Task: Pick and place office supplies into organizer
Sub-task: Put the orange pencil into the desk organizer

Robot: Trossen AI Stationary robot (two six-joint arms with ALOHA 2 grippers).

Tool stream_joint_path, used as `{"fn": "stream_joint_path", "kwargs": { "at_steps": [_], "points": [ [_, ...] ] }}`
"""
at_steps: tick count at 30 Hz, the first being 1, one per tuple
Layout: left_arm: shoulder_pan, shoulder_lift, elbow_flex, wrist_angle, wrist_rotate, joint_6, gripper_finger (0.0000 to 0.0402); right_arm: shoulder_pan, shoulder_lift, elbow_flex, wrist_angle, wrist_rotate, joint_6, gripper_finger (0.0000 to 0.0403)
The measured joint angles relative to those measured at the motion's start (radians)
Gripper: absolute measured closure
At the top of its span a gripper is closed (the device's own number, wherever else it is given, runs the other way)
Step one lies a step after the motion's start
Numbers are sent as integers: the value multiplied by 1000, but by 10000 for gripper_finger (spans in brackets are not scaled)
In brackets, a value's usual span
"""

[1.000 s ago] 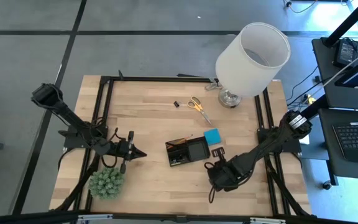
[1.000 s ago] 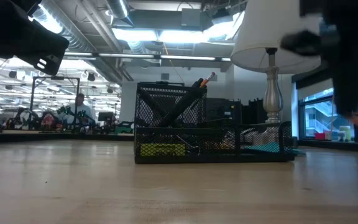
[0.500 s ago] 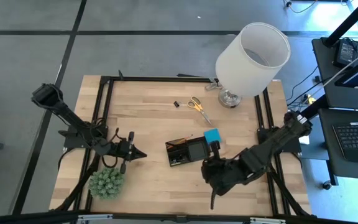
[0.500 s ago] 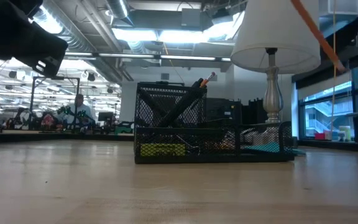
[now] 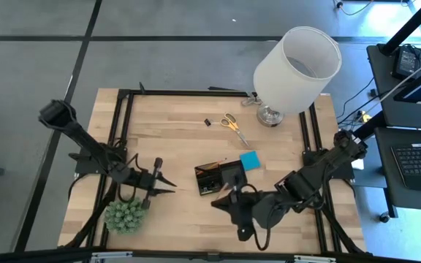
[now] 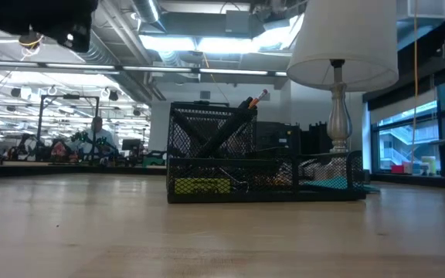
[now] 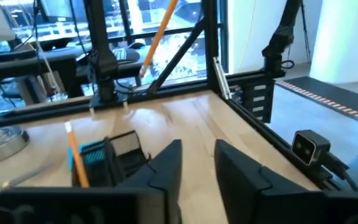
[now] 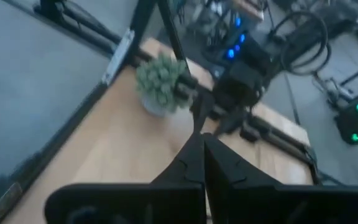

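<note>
Wood table (image 5: 174, 124) under overhead cam, I see organizer (image 5: 221, 177) mid-table, blue pad (image 5: 249, 161) touching its corner, scissors (image 5: 233, 124) and clip (image 5: 207, 122) near lamp (image 5: 296, 60), left gripper (image 5: 168, 185) fingers parted, empty, right gripper (image 5: 215, 204) pinched closed on a pencil, just beside organizer.

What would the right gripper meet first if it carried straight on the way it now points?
Probably the left gripper, which lies ahead of the right gripper, with the plant ball just beside that line; depth is unclear.
</note>
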Motion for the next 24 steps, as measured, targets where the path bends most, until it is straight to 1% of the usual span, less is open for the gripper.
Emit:
{"fn": "stream_joint_path", "kwargs": {
  "at_steps": [5, 9, 12, 14, 17, 24],
  "points": [
    [1, 115, 81, 0, -11, 25, 262, 0, 0, -96, 229, -67, -120, 403],
    [8, 226, 152, -1, -91, 98, 239, -5, 0, -158, 422, -157, -208, 403],
    [20, 299, 211, -1, -146, 159, 231, -11, 0, -187, 510, -229, -239, 403],
    [26, 338, 247, -2, -155, 188, 228, -16, -1, -200, 547, -247, -240, 403],
    [26, 375, 295, -2, -131, 221, 226, -21, -1, -208, 537, -247, -239, 403],
    [29, 412, 355, -6, -133, 217, 224, -24, -1, -208, 536, -250, -239, 403]
  ]
}}
